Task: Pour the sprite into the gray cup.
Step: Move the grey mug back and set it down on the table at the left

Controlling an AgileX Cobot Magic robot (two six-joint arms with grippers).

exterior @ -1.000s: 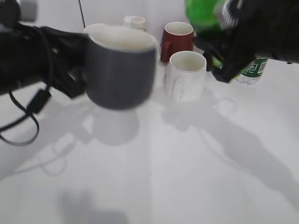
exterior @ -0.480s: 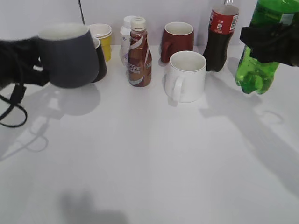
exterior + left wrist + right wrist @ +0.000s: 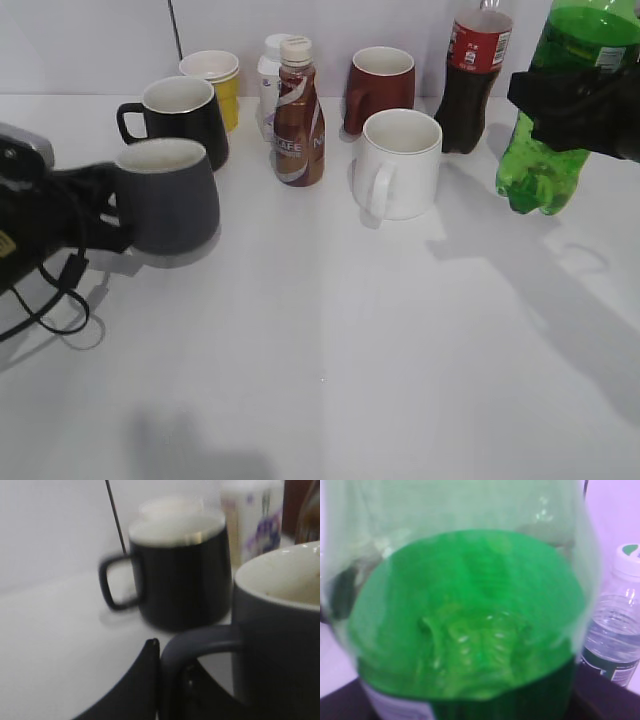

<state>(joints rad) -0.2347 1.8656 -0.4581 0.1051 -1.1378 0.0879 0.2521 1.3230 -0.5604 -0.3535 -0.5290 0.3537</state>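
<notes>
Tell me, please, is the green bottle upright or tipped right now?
Roughly upright: the green bottle hangs base-down in the right gripper.

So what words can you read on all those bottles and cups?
"CAFE", partly legible: on the brown coffee bottle.
Red label of the cola bottle: white print, too small to read.
Label on the sprite: mostly hidden, unreadable.
White carton with purple print: too blurred to read.
Water bottle label: too blurred to read.
The cups carry no words.

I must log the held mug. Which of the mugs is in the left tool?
The gray cup, the squat matte one at front left; the left tool holds its handle. The black, white and red mugs stand free.
</notes>
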